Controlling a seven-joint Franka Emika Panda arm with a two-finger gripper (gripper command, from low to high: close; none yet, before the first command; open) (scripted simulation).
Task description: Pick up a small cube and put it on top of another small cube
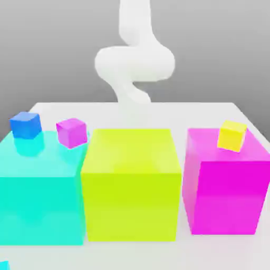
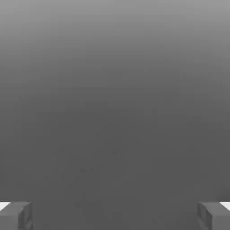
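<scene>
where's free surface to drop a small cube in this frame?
Yellow-green block top is fully bare, the best spot. Magenta block top is free except where the yellow cube sits. Bare table strip lies behind the blocks. Crowded: cyan block, with the blue cube and purple cube at it. Gaps between blocks are narrow.

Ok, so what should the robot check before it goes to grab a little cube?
1. Gripper open: ok, the fingertips stand wide apart.
2. Nothing held between them: ok.
3. Small cyan cube spotted: just barely; a bit of it shows at the bottom-left edge of the exterior view, in front of the big cyan block.
4. Small yellow cube has a bare top for stacking: ok.
5. Arm up clear of the blocks: ok.
</scene>
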